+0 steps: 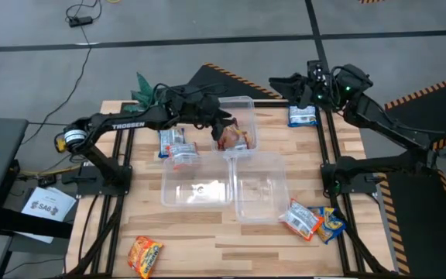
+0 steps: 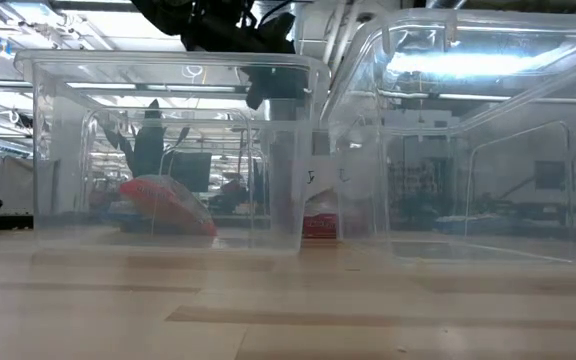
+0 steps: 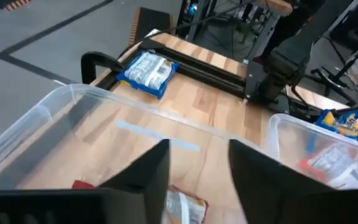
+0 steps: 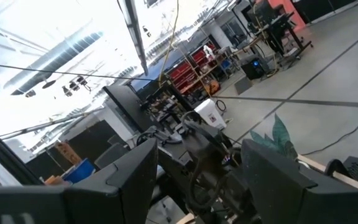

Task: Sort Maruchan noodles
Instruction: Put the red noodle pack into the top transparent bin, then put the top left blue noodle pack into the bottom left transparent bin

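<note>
Inside the far clear bin [image 1: 242, 105] lie red-orange Maruchan packets [image 1: 233, 138], apparently two, the only noodles binned so far; the left wrist view shows one [image 3: 182, 205] just below the fingers. The other packets are out on the wooden table [image 1: 207, 232]: a blue-white one and a red-orange-and-white one just beside that bin toward the left arm, one blue-white packet [image 1: 303, 116] at the far right edge, a white-orange one [image 1: 300, 219] touching a blue-yellow one [image 1: 332, 222] near the right front, and an orange one [image 1: 145, 256] alone at the front left corner. Two more clear bins, one [image 1: 196, 184] front left and one [image 1: 259, 186] beside it, hold nothing that can be made out.

Left gripper [image 1: 221, 128] hangs over the far bin, fingers [image 3: 148, 180] spread with nothing between them. Right gripper [image 1: 285, 84] is raised past the table's far right corner, aimed at the room; its fingers [image 4: 272, 174] also stand apart, holding nothing.

Judgement: sorting is early. One colour group started, six packets left to place, two bins unused.
</note>
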